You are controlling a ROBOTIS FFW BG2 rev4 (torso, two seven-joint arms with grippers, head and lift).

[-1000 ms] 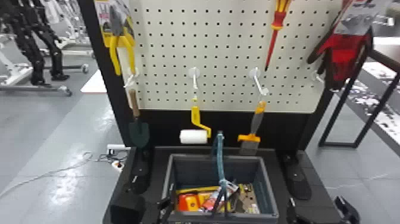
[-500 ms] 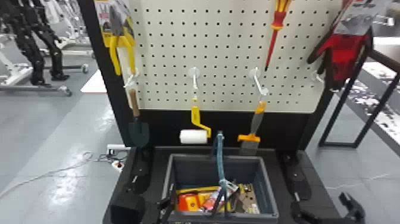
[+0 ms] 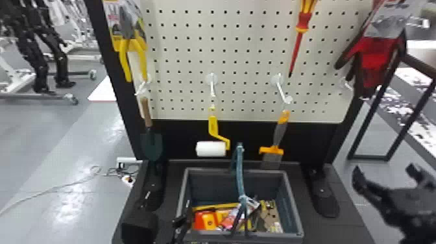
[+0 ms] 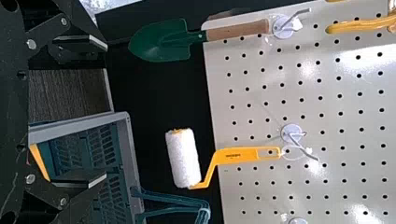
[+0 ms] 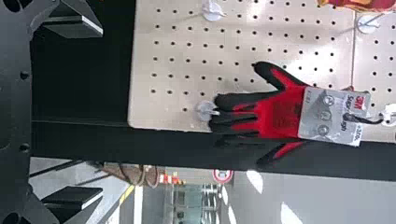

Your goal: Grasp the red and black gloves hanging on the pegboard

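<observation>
The red and black gloves (image 3: 373,55) hang with a grey card on a peg at the upper right edge of the white pegboard (image 3: 243,48). My right gripper (image 3: 387,178) is low at the right, well below the gloves, with its fingers spread open and nothing between them. In the right wrist view the gloves (image 5: 275,112) lie straight ahead of the open right gripper (image 5: 70,112), still at a distance. My left gripper (image 4: 79,112) is open and empty, facing the lower left part of the pegboard (image 4: 327,116) above the bin.
Also on the board hang yellow pliers (image 3: 129,45), a green trowel (image 3: 151,136), a paint roller (image 3: 212,147), a scraper (image 3: 275,142) and a red screwdriver (image 3: 300,29). A grey bin (image 3: 292,207) of tools sits below. A black table frame (image 3: 405,123) stands right of the gloves.
My right gripper has risen from the bottom edge into fuller view at the lower right, closer to the gloves. Nothing on the pegboard has moved.
</observation>
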